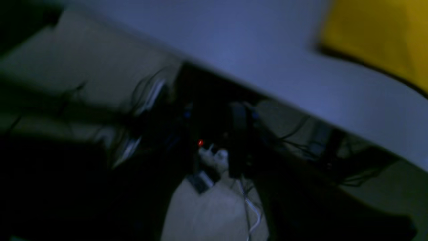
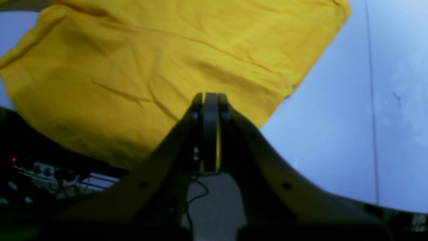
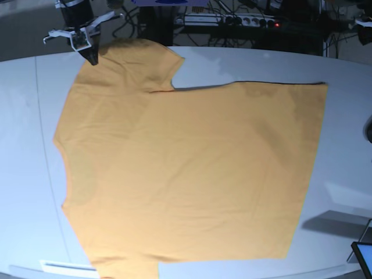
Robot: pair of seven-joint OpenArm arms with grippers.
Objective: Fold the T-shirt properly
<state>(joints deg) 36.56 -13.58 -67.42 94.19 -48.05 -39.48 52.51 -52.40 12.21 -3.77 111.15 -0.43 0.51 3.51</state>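
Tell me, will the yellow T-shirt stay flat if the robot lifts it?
Probably not. The plain orange-yellow cotton T-shirt lies thin and creased, so it would likely droop. Its far sleeve already hangs over the white table edge, which suggests floppy, light cloth.

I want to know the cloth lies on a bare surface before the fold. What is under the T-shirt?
The T-shirt lies spread on the white table, which shows on all sides. Whatever sits beneath the cloth is covered. The right gripper pinches the far sleeve edge.
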